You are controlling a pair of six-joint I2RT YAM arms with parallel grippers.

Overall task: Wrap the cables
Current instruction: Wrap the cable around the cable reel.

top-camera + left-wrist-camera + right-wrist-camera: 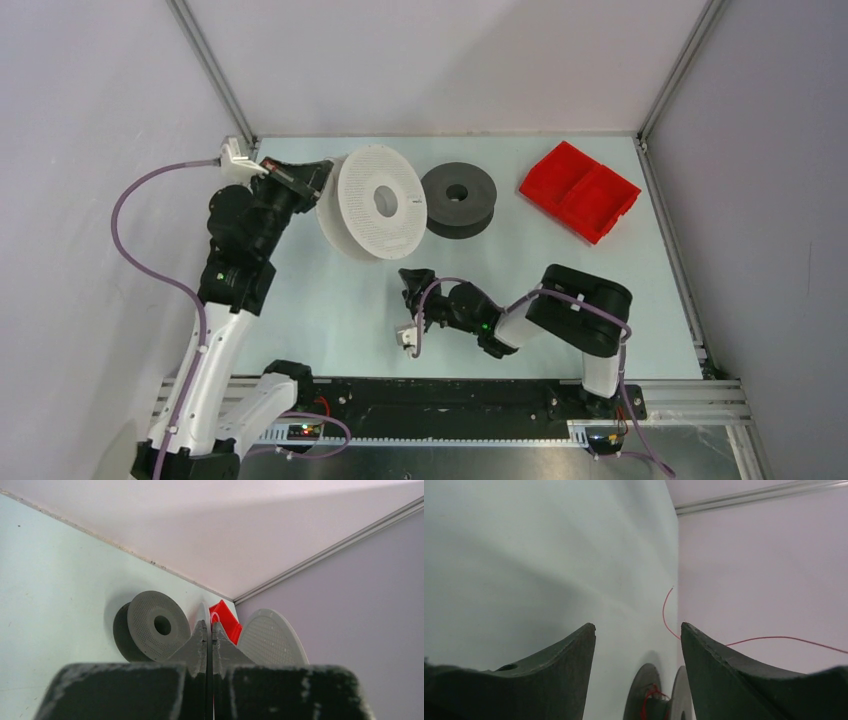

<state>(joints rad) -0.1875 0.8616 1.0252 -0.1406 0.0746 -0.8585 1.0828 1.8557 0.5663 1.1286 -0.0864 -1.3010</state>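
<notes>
**Robot readies to rewind loose filament.** The right hand [638, 626] of a two-armed robot hovers low over the desk [560, 300], its fingers spread wide with nothing between them. It is aimed at the dark grey spool [458, 212], which lies flat on its side near the back wall. A thin red cable [666, 612] runs loose from the windings at that spool's hub, curls up off the desk and trails out of the right wrist view.

Just left of the grey spool, the larger white spool [360, 215] is held tilted in the air by the left hand; no strand of its own can be made out. The left hand [209, 630] sits at the white spool's outer edge with its fingers closed on it. Whether they also pinch a filament is too fine to tell. A red bin [580, 190] lies well apart at the back right.

The cable looks feather-light and springy, since it holds its own curve in the air. It would probably slip from smooth fingers and kink under a hard pull. The surest hold seems to be a full pinch on the free length a little way out from the hub. Both spools look like light plastic that rolls easily, so each is best steadied by a flange or the centre hole during winding.
</notes>
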